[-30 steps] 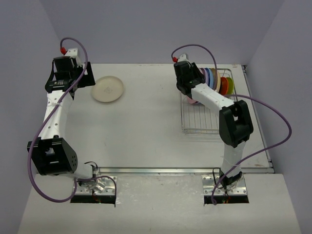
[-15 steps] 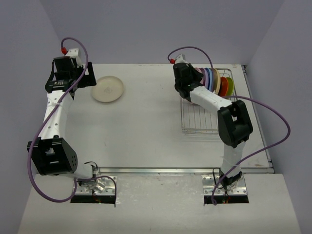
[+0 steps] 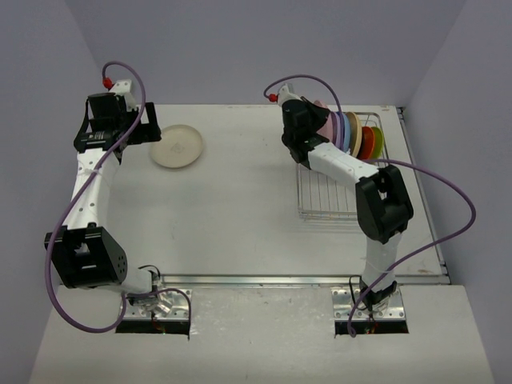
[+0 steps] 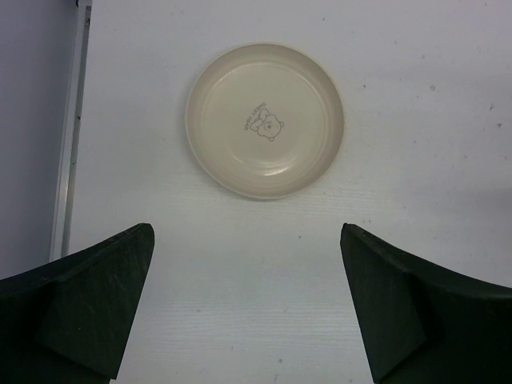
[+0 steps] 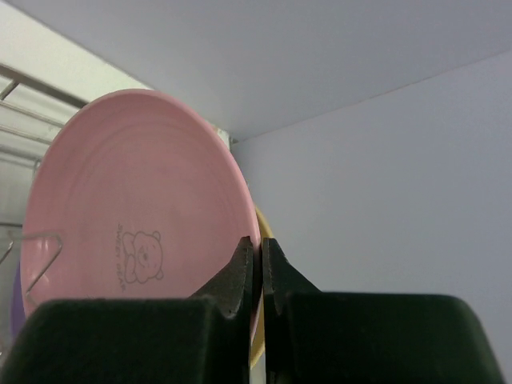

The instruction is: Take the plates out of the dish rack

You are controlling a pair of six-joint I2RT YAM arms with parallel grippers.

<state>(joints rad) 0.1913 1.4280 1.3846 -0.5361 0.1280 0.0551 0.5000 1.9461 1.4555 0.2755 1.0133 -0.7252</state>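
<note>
My right gripper (image 3: 318,122) is shut on the rim of the pink plate (image 3: 325,122), held on edge at the far left end of the silver dish rack (image 3: 328,196). In the right wrist view the jaws (image 5: 262,244) pinch the pink plate (image 5: 136,224), with a yellowish plate rim (image 5: 258,346) just behind it. Several plates stand in the rack: lavender (image 3: 339,132), tan (image 3: 353,128), orange (image 3: 368,141), lime green (image 3: 378,142). The cream plate (image 3: 178,146) lies flat on the table. My left gripper (image 4: 246,232) is open above the cream plate (image 4: 264,120), near side.
The rack's wire bars (image 5: 24,88) show behind the pink plate. A metal strip (image 4: 70,128) runs along the table's left edge. Purple walls close in behind and at both sides.
My right gripper has moved up with the pink plate, drawing it away from the other plates. The left arm has not moved.
</note>
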